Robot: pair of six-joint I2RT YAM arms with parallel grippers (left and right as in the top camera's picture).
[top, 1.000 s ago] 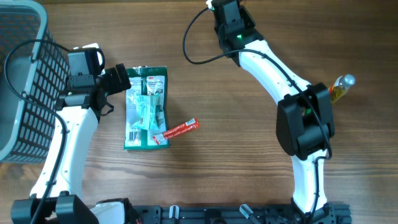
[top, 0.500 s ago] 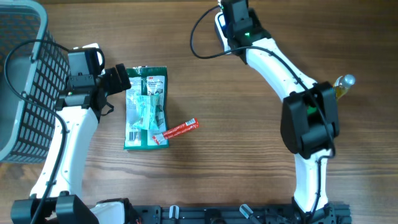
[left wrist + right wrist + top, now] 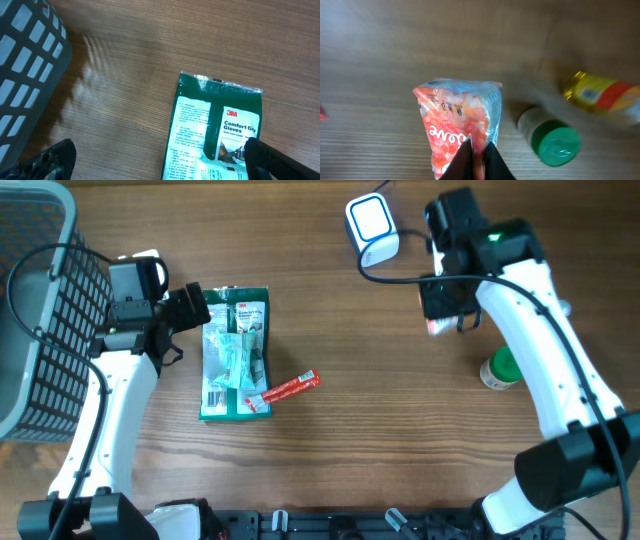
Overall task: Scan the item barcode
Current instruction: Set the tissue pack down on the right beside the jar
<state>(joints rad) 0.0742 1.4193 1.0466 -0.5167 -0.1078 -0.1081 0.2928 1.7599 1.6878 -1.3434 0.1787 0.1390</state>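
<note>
Two arms work over a brown wood-grain table (image 3: 330, 470). A grey plastic basket (image 3: 40, 310) with an open lattice wall fills the far left corner. Just right of it, the left gripper (image 3: 190, 313) stands spread wide and empty. Its dark fingertips (image 3: 55, 160) hang well above the table, by the far left corner of a flat, glossy green glove packet (image 3: 236, 352); they do not touch it. On the far right half of the table, the right gripper (image 3: 476, 162) is closed tight on the item, a crinkly pouch (image 3: 457, 120) of clear film printed orange-red. Its narrow black fingers pinch one end and the rest of the pouch juts out ahead of them. Pouch and gripper sit just right of the white rounded-square scanner (image 3: 372, 226), slightly nearer, with a dark cable trailing between them. A round green-lidded jar (image 3: 498, 368) stands near the gripper, on its near right. A blurred yellow bottle (image 3: 602, 95) with a red band lies beside the jar. A slim red sachet (image 3: 288, 389) rests against the glove packet's near right corner.
</note>
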